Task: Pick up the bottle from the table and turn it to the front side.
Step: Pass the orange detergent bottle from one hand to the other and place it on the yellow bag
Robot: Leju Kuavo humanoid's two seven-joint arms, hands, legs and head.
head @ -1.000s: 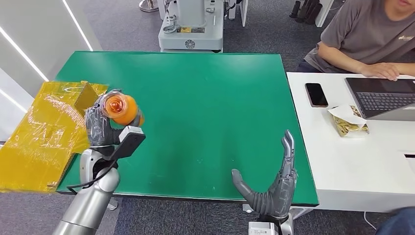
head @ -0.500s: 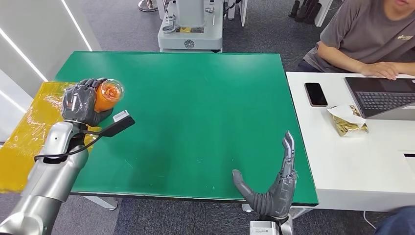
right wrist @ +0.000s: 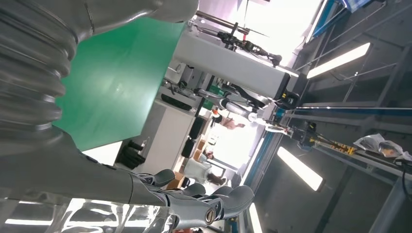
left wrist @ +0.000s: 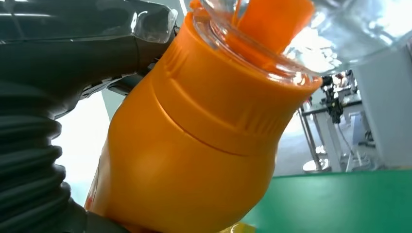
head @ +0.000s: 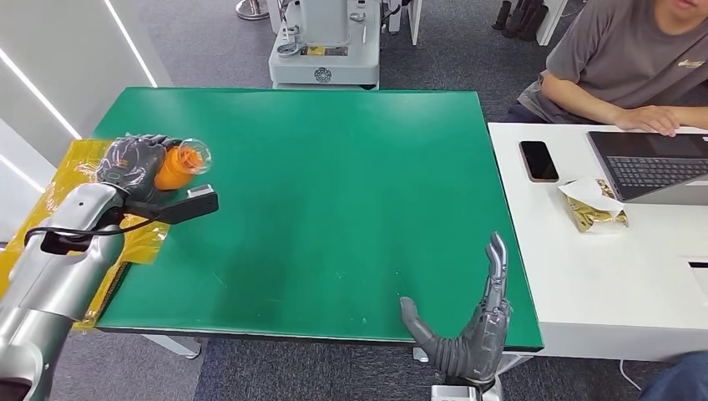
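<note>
Yellow sheet (head: pixel 83 213) hangs over the table's left edge; left hand (head: pixel 134 164) is wrapped around the orange bottle (head: pixel 177 165), held off the green table (head: pixel 334 192) at its left side (clear cap end points toward table centre); up close the bottle (left wrist: pixel 194 145) sits against the hand's dark fingers (left wrist: pixel 73 48); right hand (head: pixel 467 330) at the near edge holds nothing, fingers straight and apart, thumb out; further right, white desk (head: pixel 618 284) with phone (head: pixel 540 161), laptop (head: pixel 655 167), seated person (head: pixel 634 63).

No text, label, brand or number is legible on anything here.
</note>
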